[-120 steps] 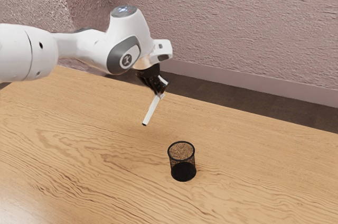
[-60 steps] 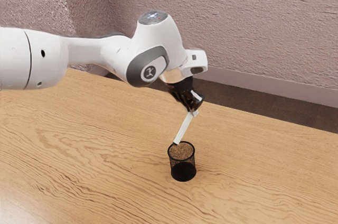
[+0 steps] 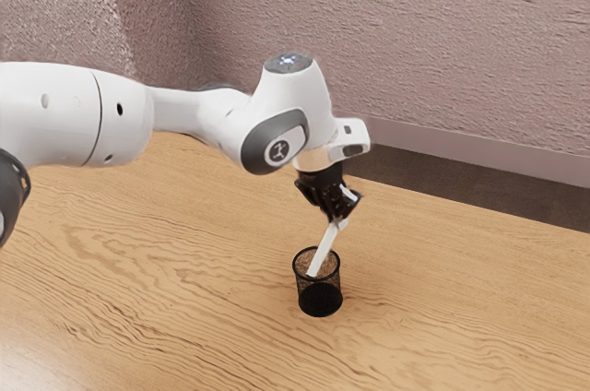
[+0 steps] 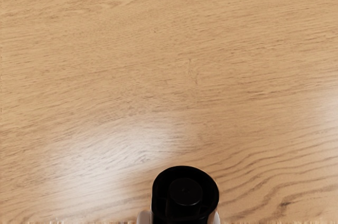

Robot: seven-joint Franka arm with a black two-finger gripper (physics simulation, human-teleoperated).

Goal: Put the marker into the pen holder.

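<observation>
1. Nearest, just below and right of the exterior view's middle, we see the black mesh pen holder (image 3: 320, 301) upright on the desk (image 3: 147, 262).
2. The marker (image 3: 324, 249) leans over it, its lower end inside the rim, its upper end above.
3. Our pincer (image 3: 339, 222) is clamped on the marker's upper part; the wrist view shows the black end (image 4: 185, 192) at the lower edge.
4. Our white arm (image 3: 309, 110) comes in from the left.
5. Farthest back, we see a rough pinkish wall (image 3: 433, 41).
</observation>
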